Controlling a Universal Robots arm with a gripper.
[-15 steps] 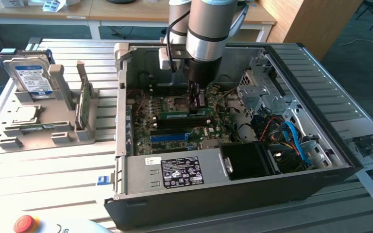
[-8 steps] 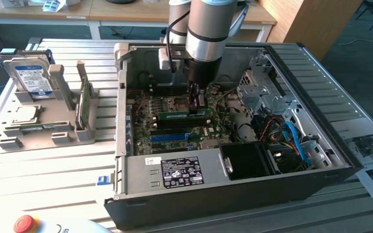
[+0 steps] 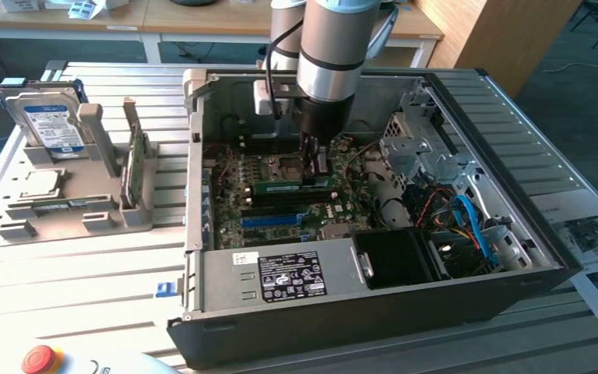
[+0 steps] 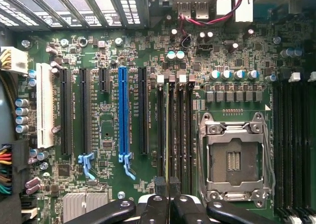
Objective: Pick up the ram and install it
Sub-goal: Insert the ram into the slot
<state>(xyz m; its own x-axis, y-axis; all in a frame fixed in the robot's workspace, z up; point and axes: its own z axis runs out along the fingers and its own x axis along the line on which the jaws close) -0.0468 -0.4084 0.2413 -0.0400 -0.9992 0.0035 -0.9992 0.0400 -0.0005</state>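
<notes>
Green, thin circuit-board ram stick (image 4: 167, 135) (edge-on, a pale sliver) runs along black motherboard memory slots (image 4: 183, 135), clamped between the black gripper (image 4: 167, 183) fingers.

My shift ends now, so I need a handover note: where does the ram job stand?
Gripper: down inside the open black computer case, fingers shut on the long, thin green ram stick.
Ram: on edge, lined up along the black memory slots beside the silver processor socket.
Done: pickup.
Left: seating cannot be confirmed; not yet released.
</notes>
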